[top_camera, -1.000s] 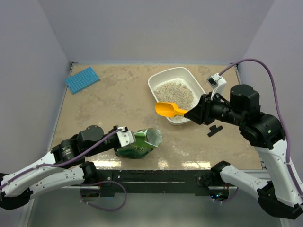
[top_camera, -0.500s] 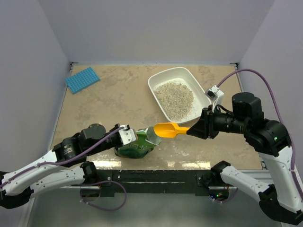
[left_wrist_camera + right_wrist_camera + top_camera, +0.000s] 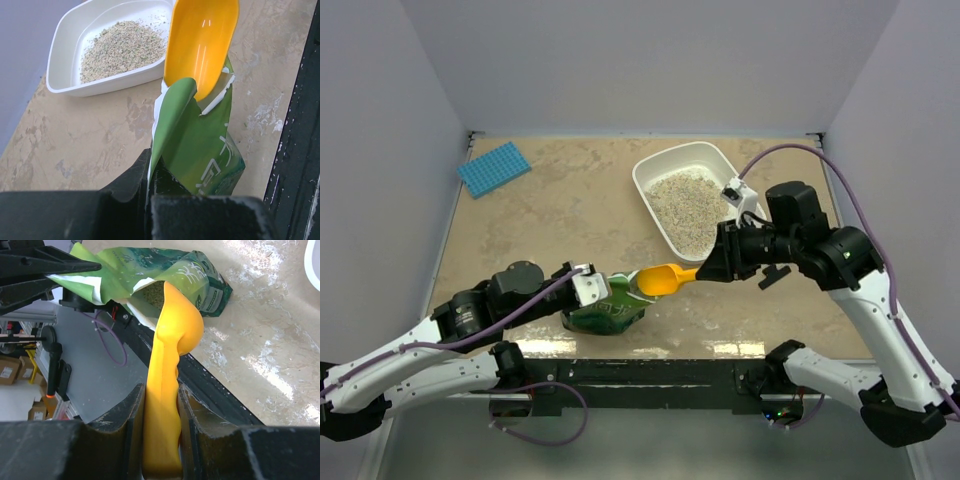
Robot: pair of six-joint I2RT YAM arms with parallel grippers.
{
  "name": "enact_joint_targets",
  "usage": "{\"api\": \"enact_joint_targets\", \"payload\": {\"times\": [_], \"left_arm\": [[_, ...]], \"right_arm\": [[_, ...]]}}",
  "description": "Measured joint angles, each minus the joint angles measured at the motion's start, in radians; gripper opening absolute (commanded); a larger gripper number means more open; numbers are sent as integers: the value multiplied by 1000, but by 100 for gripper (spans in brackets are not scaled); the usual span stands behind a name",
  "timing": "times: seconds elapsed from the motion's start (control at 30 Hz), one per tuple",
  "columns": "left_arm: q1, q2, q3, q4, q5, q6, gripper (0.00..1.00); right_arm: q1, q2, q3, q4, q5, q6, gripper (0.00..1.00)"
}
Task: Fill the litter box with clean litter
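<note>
The white litter box (image 3: 650, 170) (image 3: 65, 55) sits at the back right of the table with a heap of clean litter (image 3: 688, 205) (image 3: 122, 47) in it. My right gripper (image 3: 705, 272) (image 3: 161, 410) is shut on the handle of an orange scoop (image 3: 662, 280) (image 3: 170, 365). The scoop's bowl (image 3: 202, 40) pokes into the open mouth of a green pouch bag (image 3: 610, 310) (image 3: 200, 140) (image 3: 165, 270). My left gripper (image 3: 588, 290) (image 3: 150, 170) is shut on the bag's upper lip and holds the mouth open. Granules show inside the bag in the right wrist view.
A blue gridded mat (image 3: 493, 167) lies at the back left corner. A small black clip (image 3: 775, 274) lies on the table under the right arm. The black front rail (image 3: 650, 372) runs just below the bag.
The right arm carried the scoop from over the litter box down and left to the bag, and its bowl now enters the bag's mouth. The left gripper kept hold of the bag.
</note>
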Motion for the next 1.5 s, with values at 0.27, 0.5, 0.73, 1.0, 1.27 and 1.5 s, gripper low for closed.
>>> {"api": "enact_joint_targets", "payload": {"times": [0.27,0.5,0.73,1.0,1.27,1.5], "left_arm": [[0,15,0,11,2,21,0],[0,50,0,31,27,35,0],[0,74,-5,60,48,38,0],[2,51,-42,79,56,37,0],[5,38,-58,80,56,37,0],[4,28,-64,64,91,37,0]], "right_arm": [[71,74,-30,53,33,20,0],[176,206,-49,106,121,50,0],[190,326,-81,197,117,63,0],[225,439,-204,409,6,103,0],[257,487,-327,639,-102,142,0],[257,380,-540,907,-179,229,0]]}}
